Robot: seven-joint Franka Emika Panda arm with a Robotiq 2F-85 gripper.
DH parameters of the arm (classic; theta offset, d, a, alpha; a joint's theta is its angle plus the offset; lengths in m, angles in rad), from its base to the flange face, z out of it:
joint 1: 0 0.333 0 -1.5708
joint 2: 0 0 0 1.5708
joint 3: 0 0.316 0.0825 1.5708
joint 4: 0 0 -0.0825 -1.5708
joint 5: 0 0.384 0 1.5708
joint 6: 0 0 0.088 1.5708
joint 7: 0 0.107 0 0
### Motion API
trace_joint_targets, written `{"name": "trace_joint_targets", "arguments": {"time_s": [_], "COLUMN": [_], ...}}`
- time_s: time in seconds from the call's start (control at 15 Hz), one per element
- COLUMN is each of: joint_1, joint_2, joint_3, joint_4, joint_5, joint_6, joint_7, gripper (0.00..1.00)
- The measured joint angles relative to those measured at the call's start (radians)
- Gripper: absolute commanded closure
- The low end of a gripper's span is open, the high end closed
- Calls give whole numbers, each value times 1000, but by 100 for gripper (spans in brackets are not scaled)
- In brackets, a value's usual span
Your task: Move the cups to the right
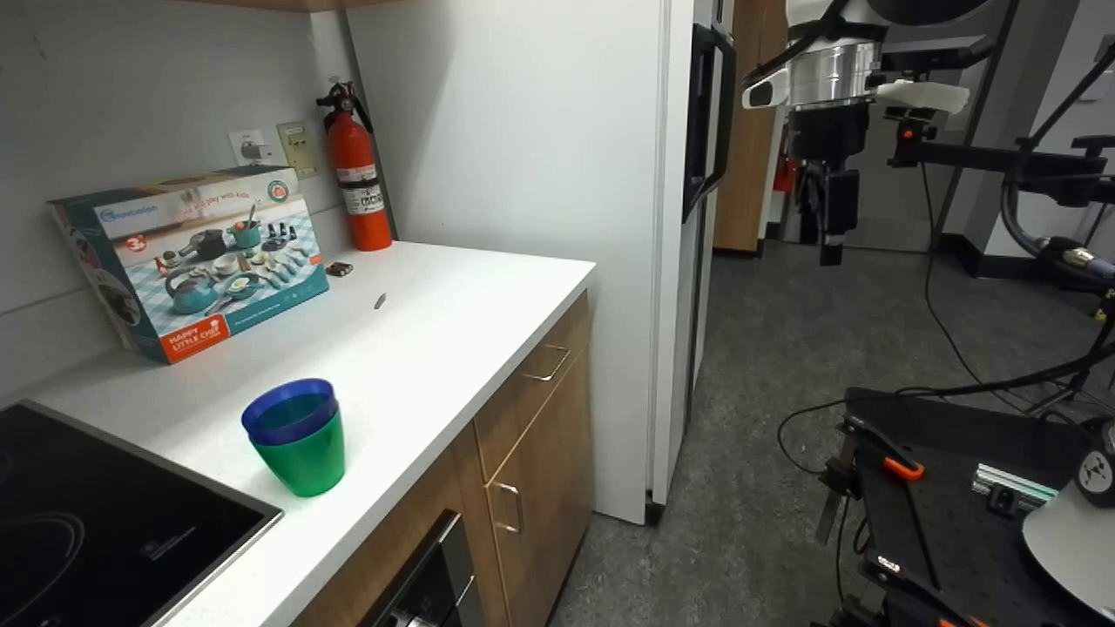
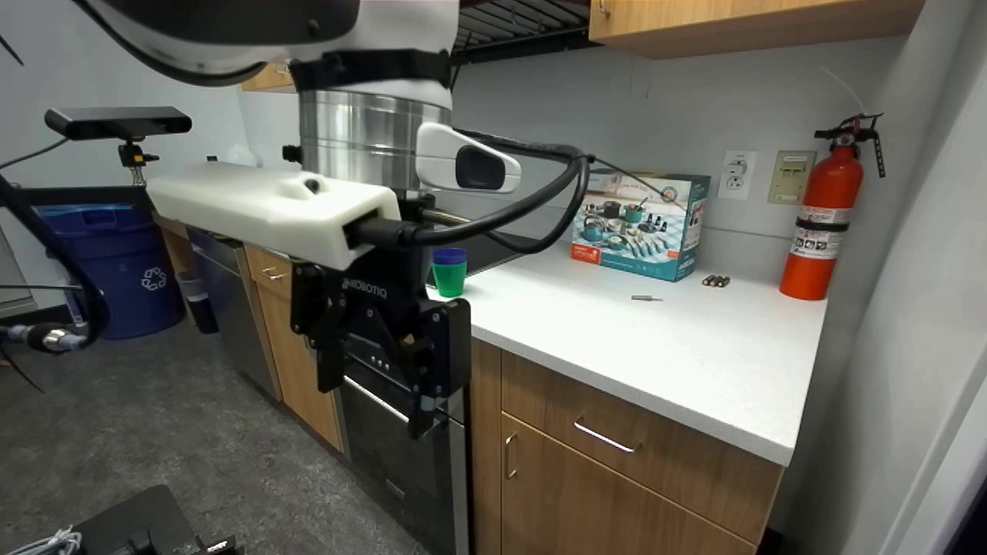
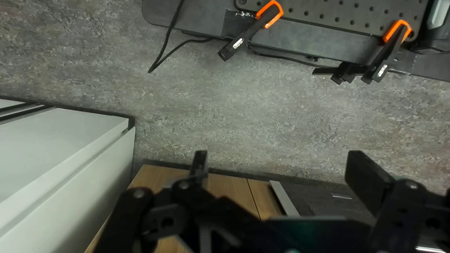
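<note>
End effector (image 3: 279, 172) wide above floor (image 3: 263, 105); blue cup (image 1: 287, 418) nested in green cup (image 1: 305, 457) on table (image 1: 418, 348)

Jaws spread well apart, the end effector hangs from the arm (image 2: 409, 31), fingers (image 3: 367, 181) pointing down, out past the front of the table. Below it the wrist view shows grey floor, with wooden cabinet (image 3: 232, 189) fronts on one side and a black stand (image 3: 299, 38) opposite; two orange-tipped clamps (image 3: 246, 37) cross the stand's edge. In an exterior view the oven (image 2: 401, 478) shows behind the fingers.

In both exterior views the blue cup sits inside the green cup, its rim above the green, the pair upright on the table. They stand just beside a corner of the hob (image 1: 113, 522), near the table's front edge, well apart from the end effector.

Farther back, a box (image 1: 244, 244) marked "HAPPY LITTLE CHEF" stands by the wall (image 2: 663, 116). Near it lie a few small cylinders (image 2: 715, 281) and a slim grey thing (image 2: 646, 298), too small to name. A red extinguisher (image 2: 825, 270) stands beside the fridge (image 1: 523, 131). In an exterior view a blue bin (image 2: 108, 270) with a recycling mark stands on the floor.
</note>
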Motion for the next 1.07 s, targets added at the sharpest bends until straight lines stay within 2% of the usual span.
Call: {"name": "trace_joint_targets", "arguments": {"time_s": [0.27, 0.53, 0.8, 1.07], "joint_1": [0, 12, 64, 135], "joint_2": [3, 42, 136, 259], "joint_3": [1, 16, 49, 104], "joint_4": [3, 26, 89, 202], "joint_5": [2, 22, 86, 136], "joint_6": [7, 70, 137, 184], "joint_7": [5, 6, 1, -6], "gripper": [0, 0, 0, 0]}}
